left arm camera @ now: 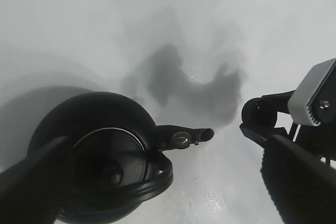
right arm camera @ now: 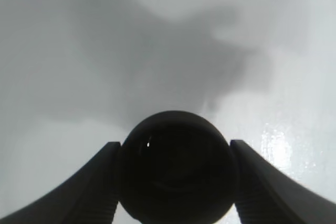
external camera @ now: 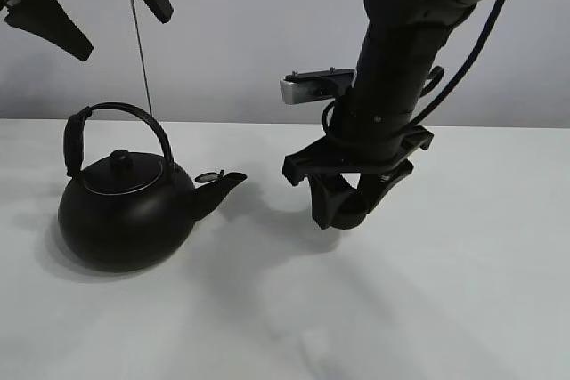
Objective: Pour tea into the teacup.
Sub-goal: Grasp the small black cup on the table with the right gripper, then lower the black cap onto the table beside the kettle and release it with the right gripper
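Right hand [right arm camera: 175, 148] clenched on teacup [right arm camera: 176, 174]; left hand [external camera: 98, 2] spread wide above kettle [external camera: 125, 211]

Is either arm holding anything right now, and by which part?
The right gripper holds the teacup by its round sides, one jaw on each. The left gripper, open, holds nothing.

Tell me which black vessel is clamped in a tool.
The teacup, small, round and handleless, sits clamped in the right tool; the big kettle with the arched handle stands free on the table.
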Robot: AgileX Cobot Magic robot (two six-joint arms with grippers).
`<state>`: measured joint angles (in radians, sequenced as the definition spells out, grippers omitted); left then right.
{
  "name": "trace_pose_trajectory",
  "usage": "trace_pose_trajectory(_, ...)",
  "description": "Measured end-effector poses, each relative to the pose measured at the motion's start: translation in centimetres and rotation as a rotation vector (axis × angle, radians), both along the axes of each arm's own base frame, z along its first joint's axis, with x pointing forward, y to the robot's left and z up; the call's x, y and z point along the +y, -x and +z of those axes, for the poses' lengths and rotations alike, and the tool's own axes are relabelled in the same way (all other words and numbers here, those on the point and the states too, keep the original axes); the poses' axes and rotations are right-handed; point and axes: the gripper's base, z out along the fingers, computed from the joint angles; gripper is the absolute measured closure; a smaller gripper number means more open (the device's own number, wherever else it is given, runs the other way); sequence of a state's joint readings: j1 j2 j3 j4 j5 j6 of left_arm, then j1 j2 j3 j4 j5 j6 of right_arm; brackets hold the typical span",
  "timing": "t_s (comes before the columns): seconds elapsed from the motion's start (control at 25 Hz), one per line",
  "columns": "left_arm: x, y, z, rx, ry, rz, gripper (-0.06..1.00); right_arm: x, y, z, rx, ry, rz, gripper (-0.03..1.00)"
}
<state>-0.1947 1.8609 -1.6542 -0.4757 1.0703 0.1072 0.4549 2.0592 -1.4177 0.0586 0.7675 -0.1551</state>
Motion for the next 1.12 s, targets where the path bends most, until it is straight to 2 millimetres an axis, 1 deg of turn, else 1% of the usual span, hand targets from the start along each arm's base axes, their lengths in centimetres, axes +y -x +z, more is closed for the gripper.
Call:
trace_pose_trajectory(0.16,0.0,0.0,0.0,0.000,0.000,0.000,0.25,0.8,-0.5,1.2,-0.022,-0.019,0.034,0.57)
trace_pose_trajectory(0.44,0.0,0.0,0.0,-0.001,0.000,0.000,0.25,2.9,0.8,1.3,-0.015,-0.006,0.137,0.57)
trace_pose_trajectory(0.56,0.0,0.0,0.0,-0.001,0.000,0.000,0.25,4.3,1.4,0.8,-0.008,-0.001,0.179,0.57)
trace_pose_trajectory(0.72,0.0,0.0,0.0,-0.001,0.000,0.000,0.25,5.4,1.9,-0.6,0.014,0.011,0.207,0.57)
trace_pose_trajectory(0.96,0.0,0.0,0.0,-0.001,0.000,0.000,0.25,5.5,1.5,-1.2,-0.002,0.018,0.213,0.57)
trace_pose_trajectory(1.12,0.0,0.0,0.0,-0.001,0.000,0.000,0.25,5.6,1.4,-2.1,0.010,0.028,0.215,0.57)
